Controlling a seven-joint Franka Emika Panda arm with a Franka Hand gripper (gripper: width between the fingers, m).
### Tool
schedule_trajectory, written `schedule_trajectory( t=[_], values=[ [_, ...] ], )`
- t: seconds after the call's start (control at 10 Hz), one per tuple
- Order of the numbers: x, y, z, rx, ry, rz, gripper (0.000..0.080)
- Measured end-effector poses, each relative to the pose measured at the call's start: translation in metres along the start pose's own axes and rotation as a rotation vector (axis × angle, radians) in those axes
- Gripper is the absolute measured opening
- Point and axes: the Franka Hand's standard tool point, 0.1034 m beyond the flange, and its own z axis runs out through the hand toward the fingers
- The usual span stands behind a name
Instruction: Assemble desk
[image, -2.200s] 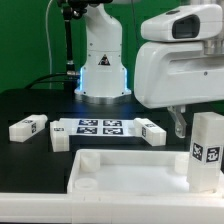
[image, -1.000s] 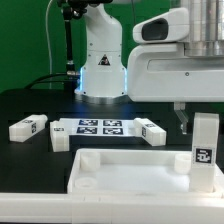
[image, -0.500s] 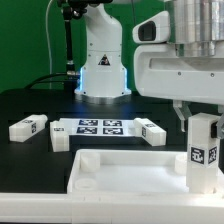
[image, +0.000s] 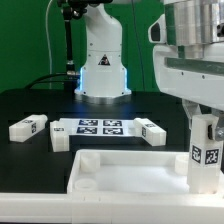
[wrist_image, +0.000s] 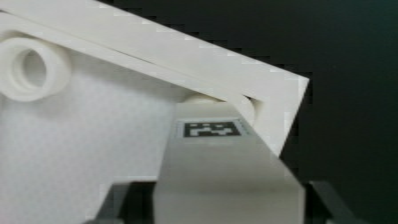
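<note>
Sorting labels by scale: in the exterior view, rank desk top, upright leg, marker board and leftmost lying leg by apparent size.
Desk top
Upright leg (near the camera, so unsure)
Marker board
Leftmost lying leg

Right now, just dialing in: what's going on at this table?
The arm's gripper holds one upright leg standing in the corner of the desk top on the exterior view's right, with its fingers closed on the leg's sides. Three loose legs lie on the table around the marker board.
</note>
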Motion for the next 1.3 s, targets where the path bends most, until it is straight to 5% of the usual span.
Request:
schedule_trajectory(
  t=[0.1, 0.3, 0.4, 0.5, 1.1, 1.2, 1.3],
  values=[
    [-0.0011, -0.0001, 0.0003, 0.000, -0.002, 0.046, 0.0291],
    [-0.0012, 0.0001, 0.0008, 0.000, -0.002, -0.011, 0.0541],
    [-0.0014, 0.0003, 0.0005, -0.005, -0.003, -0.044, 0.0541],
    [-0.0044, 0.0011, -0.0010, -0.029, -0.012, -0.116, 0.0630],
    [-0.0063, -0.0001, -0.0019, -0.051, 0.002, -0.664, 0.0648],
    [-0.0057, 0.0015, -0.0005, -0.103, 0.056, -0.868, 0.0648],
    [-0.0094, 0.0012, 0.0003, -0.122, 0.071, -0.976, 0.0648]
  ],
)
